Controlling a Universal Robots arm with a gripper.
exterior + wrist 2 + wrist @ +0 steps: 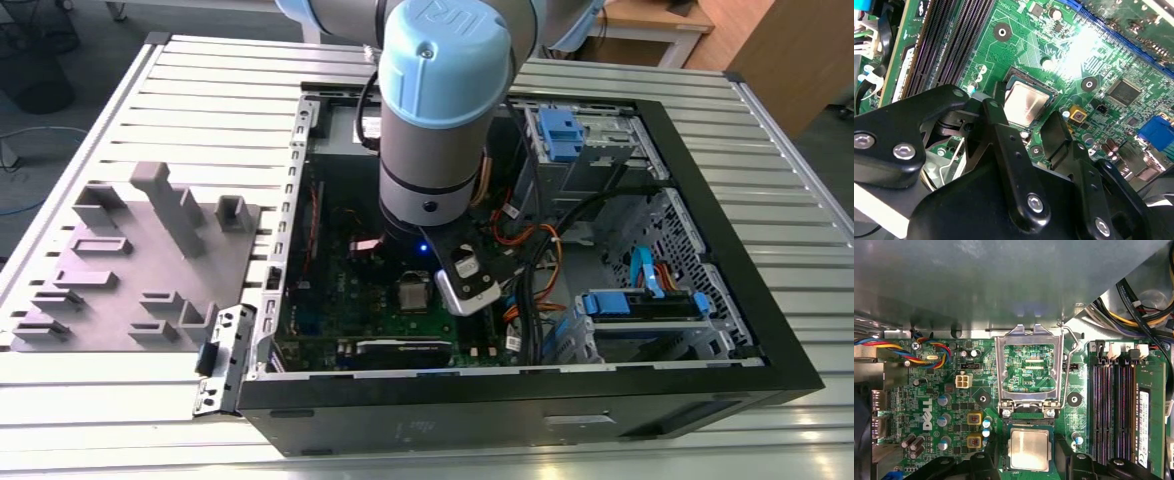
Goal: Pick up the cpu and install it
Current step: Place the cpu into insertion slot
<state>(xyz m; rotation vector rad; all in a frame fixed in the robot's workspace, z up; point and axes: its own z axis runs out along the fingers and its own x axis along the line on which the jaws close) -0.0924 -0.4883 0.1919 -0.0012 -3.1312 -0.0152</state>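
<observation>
The cpu (1028, 450), a small square chip with a silvery top, lies flat in the dark socket frame of the green motherboard (954, 390). It also shows in the second wrist view as the cpu (1024, 105) and in the exterior view as the cpu (411, 296). My gripper (1029, 465) hangs just above it, open, with one black finger on each side of the chip and a small gap to each edge. The fingers (996, 117) hold nothing. The socket's metal load plate (1029, 365) is swung open beside the chip.
The arm (434, 110) reaches down into an open black computer case (534, 390). Memory slots (1109, 410) run beside the socket, and coloured cables (929, 347) lie near it. A grey moulded tray (134, 260) sits on the slatted table at the exterior view's left.
</observation>
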